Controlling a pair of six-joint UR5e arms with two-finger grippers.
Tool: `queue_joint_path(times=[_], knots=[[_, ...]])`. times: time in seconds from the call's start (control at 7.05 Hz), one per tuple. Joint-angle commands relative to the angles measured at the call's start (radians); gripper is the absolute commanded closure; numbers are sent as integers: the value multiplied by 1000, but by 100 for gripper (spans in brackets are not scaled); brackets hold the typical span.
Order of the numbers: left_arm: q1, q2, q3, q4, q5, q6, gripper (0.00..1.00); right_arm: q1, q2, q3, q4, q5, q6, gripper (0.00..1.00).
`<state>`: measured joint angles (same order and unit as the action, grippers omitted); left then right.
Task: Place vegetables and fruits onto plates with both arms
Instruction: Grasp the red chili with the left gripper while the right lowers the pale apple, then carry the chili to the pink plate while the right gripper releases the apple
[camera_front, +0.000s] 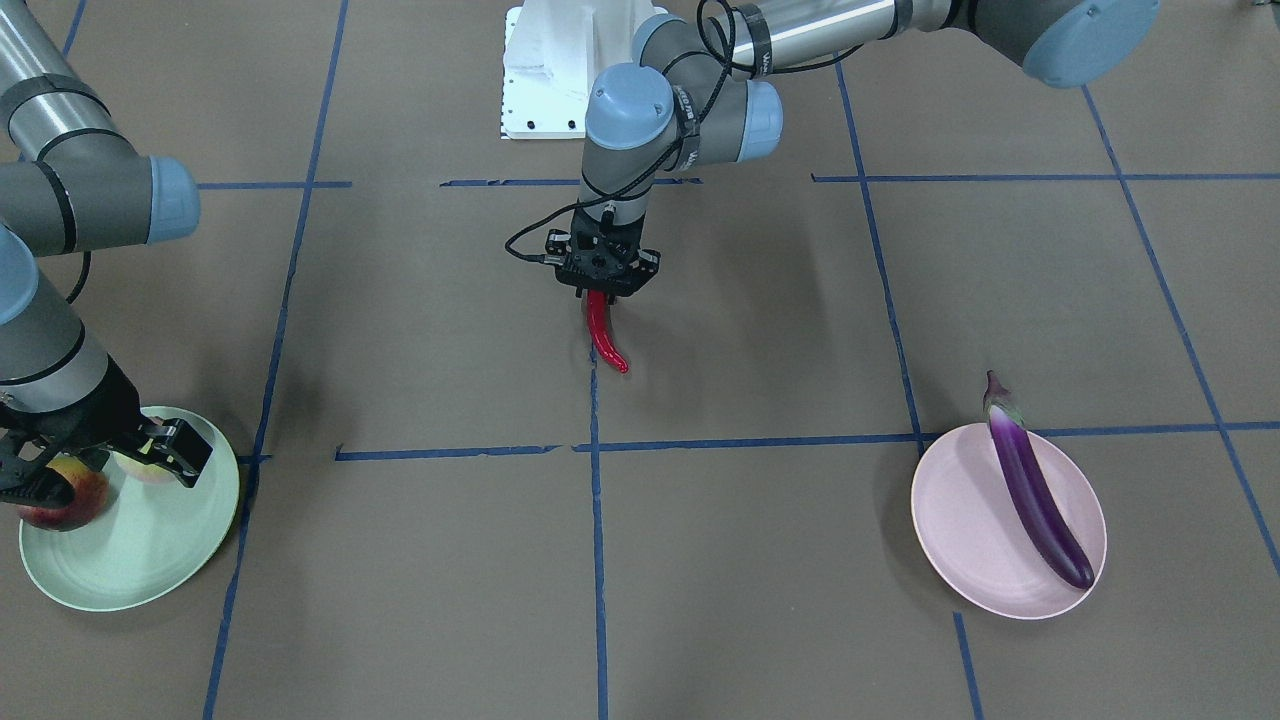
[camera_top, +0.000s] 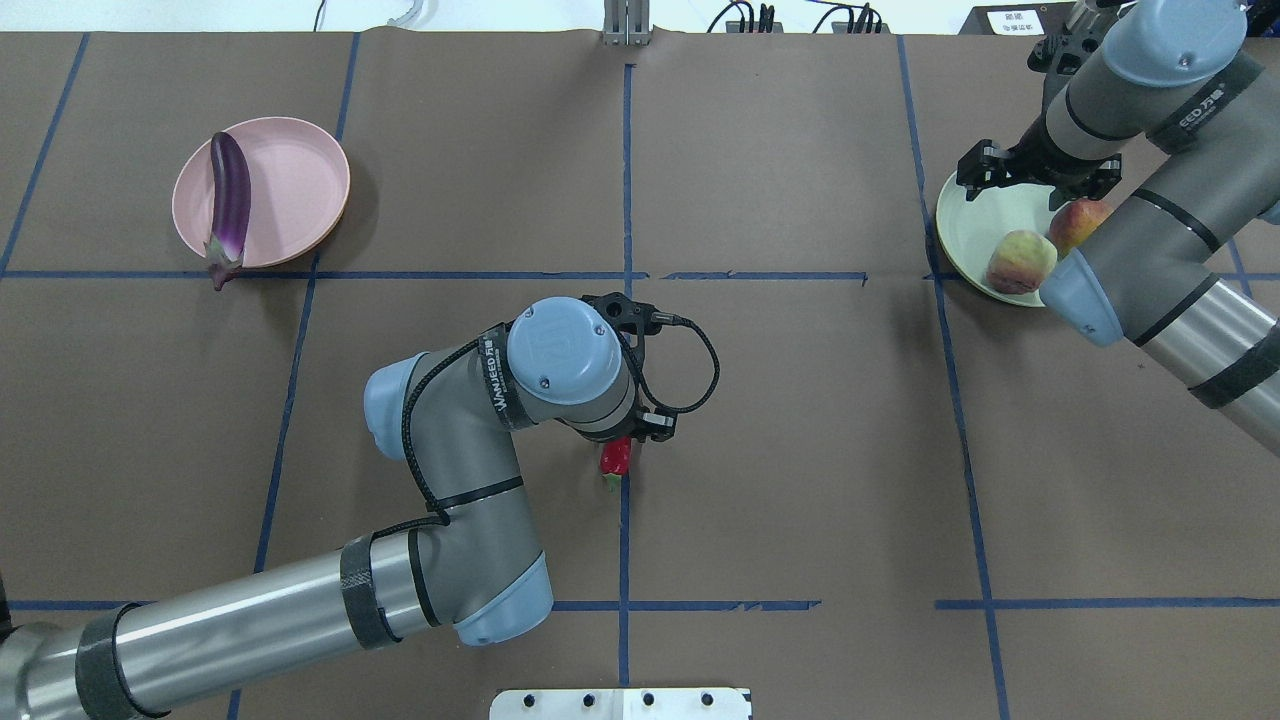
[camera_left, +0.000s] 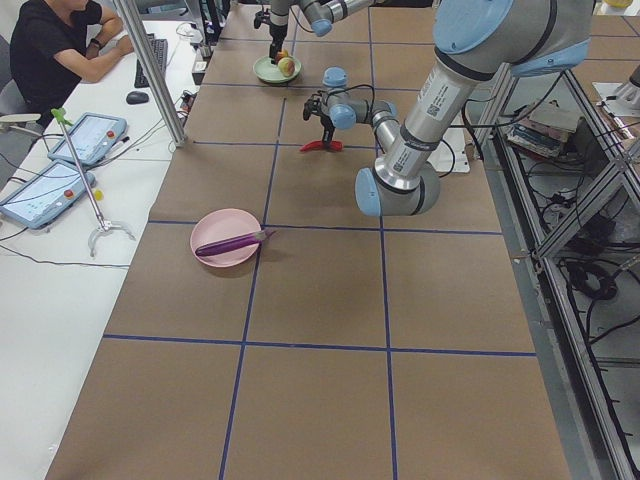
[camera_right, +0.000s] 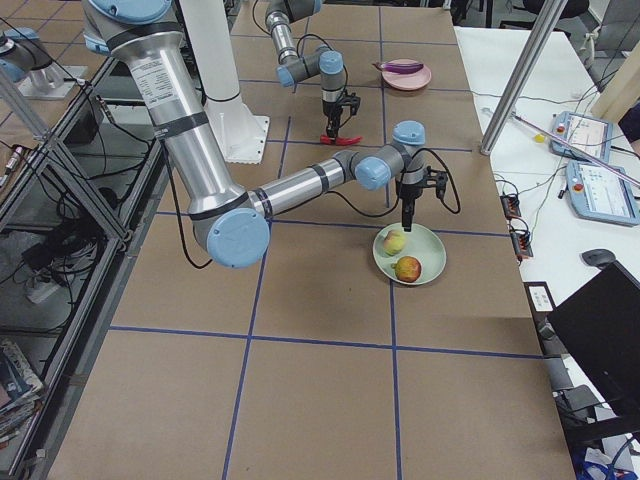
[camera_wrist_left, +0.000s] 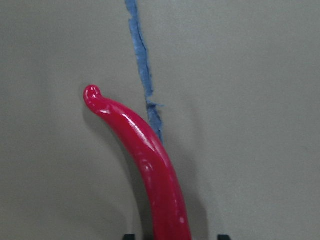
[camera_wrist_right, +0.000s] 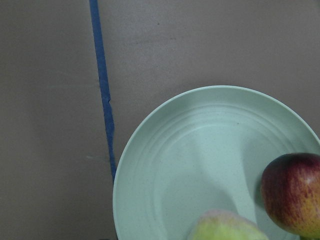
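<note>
The red chili pepper (camera_front: 605, 338) lies on the brown table at its middle, and also shows in the left wrist view (camera_wrist_left: 155, 170). My left gripper (camera_front: 601, 291) is down over its stem end, open, one jaw on each side with small gaps. The purple eggplant (camera_front: 1035, 500) lies across the pink plate (camera_front: 965, 535), its stem over the rim. The pomegranate-like fruit (camera_top: 1078, 222) and the peach (camera_top: 1020, 262) sit on the mint green plate (camera_top: 972, 228). My right gripper (camera_top: 1035, 175) hangs open and empty above that plate's far part.
Blue tape lines (camera_front: 596, 520) split the table into squares. The white base block (camera_front: 555, 70) stands at the robot's side. My left arm's elbow (camera_top: 470, 520) hangs over the near left. An operator (camera_left: 60, 50) and tablets (camera_left: 45, 185) are at a side table.
</note>
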<state>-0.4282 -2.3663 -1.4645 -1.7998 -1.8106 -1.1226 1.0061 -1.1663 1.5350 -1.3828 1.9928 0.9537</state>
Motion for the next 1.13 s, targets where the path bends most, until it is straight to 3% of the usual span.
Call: queue_joint_path(times=[0.0,0.28,0.43,0.71,0.85,0.99], knots=[[-137,10,-54,-4,-9,-49,100,-3,-18,43,-1,76,10,0],[-322,118,-60,-59,-13,-167,100,-1,-105,195,-10,188,13,0],[-418,195,-54,-61,-62,-158,98,-1,-127,223,-10,204,29,0],[-532,216,54,-53,-88,38,94,-3,-183,314,-10,247,58,0],[-553,216,114,-56,-88,126,84,-10,-231,377,-12,247,68,0],[-555,213,166,-61,-87,166,1,-20,-234,395,-12,247,74,0]])
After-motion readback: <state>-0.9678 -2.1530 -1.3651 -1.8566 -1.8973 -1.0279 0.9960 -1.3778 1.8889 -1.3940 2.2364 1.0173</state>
